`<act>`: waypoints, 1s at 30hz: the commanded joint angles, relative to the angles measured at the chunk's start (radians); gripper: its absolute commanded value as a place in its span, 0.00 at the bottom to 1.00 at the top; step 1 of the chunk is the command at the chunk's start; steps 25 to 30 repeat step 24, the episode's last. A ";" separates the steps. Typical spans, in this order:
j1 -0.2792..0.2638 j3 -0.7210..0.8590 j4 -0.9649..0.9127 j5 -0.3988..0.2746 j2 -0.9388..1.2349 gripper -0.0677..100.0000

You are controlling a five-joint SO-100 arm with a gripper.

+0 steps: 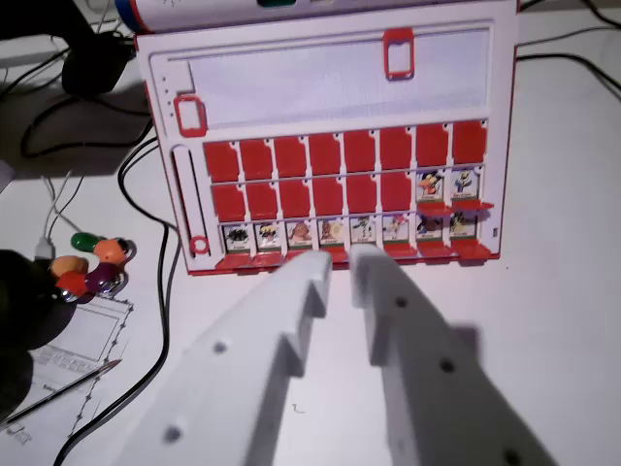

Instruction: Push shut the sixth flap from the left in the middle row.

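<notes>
A white and red flap board (330, 83) lies on the white table, with three rows of flaps. Every flap in the far row lies flat and red. In the middle row the first six from the left show red, including the sixth flap (395, 191); the last two (447, 184) stand up showing pictures. The near row (344, 231) shows pictures all along. My gripper (341, 264) has two white fingers reaching in from the bottom. Its tips are just at the board's near edge, around the middle of the near row. It is open, with nothing between the fingers.
Black cables (146, 184) run along the board's left side, and more cross the top right. A bunch of coloured pieces (89, 264) lies to the left, beside a dark object (19, 320). A printed sheet with a pen (68, 381) is at the lower left.
</notes>
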 commanded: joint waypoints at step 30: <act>-0.017 0.012 0.063 0.040 0.097 0.02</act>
